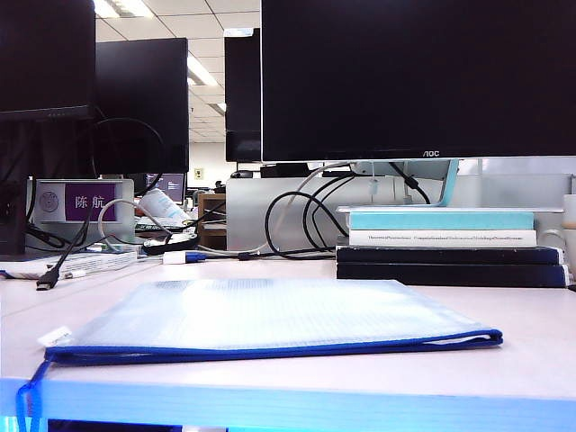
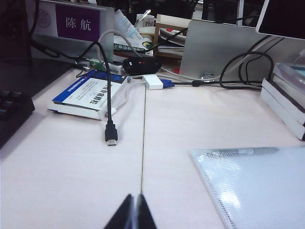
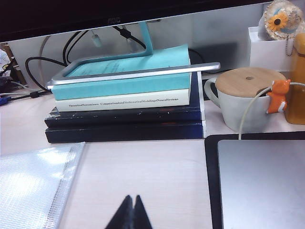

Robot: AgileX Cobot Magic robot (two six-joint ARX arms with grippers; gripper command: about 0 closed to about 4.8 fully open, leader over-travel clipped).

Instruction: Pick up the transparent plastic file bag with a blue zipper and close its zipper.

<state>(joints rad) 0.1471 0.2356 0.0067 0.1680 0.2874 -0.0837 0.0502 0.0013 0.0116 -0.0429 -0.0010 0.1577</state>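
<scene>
The counter (image 1: 540, 342) carried the file bag (image 1: 270, 315) lying flat near its front edge, long axis running across the exterior view, well in front of the stacked books (image 1: 450, 247). The zipper (image 1: 270, 349) ran along the bag's near long edge, its blue pull cord (image 1: 27, 396) hanging over the counter's front at the left corner.

The left end effector (image 2: 134, 212) was clenched and empty, hovering over bare counter with the bag's far corner (image 2: 252, 186) off to one side. The right end effector (image 3: 134, 212) was likewise clenched on nothing, with the bag's other far corner (image 3: 33, 181) to the opposite side. The bag thus lay between the two arms; neither looked clearly nearer, though the cord end sat on the left arm's side.

Neither wrist view showed the zipper or cord. Whether the zipper stood open, and where its slider sat, could not be made out. Neither arm appeared in the exterior view.
</scene>
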